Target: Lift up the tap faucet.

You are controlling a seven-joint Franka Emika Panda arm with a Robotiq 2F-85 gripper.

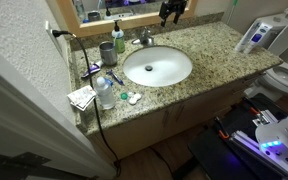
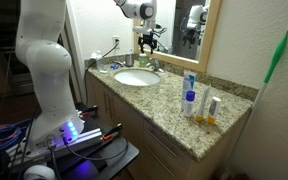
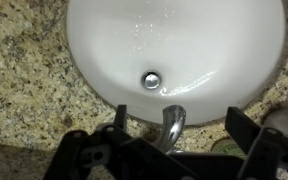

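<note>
The tap faucet [image 3: 172, 126] is a small silvery spout that curves over the rim of the white oval basin [image 3: 214, 40], toward the drain [image 3: 152, 79]. In the wrist view my gripper [image 3: 182, 126] is open, with one dark finger on each side of the spout and not touching it. In both exterior views the gripper [image 1: 172, 11] [image 2: 149, 42] hangs above the faucet [image 1: 144, 39] [image 2: 156, 65] at the back of the basin [image 1: 134, 72] [image 2: 124, 80]. The lever handle is hidden under the gripper in the wrist view.
A green soap dispenser [image 1: 118, 35] and a grey cup [image 1: 106, 52] stand beside the faucet. Small bottles and clutter [image 1: 104, 90] lie at one end of the granite counter [image 1: 209, 50], and more bottles [image 2: 189, 98] at the other. The mirror [image 2: 199, 25] is behind.
</note>
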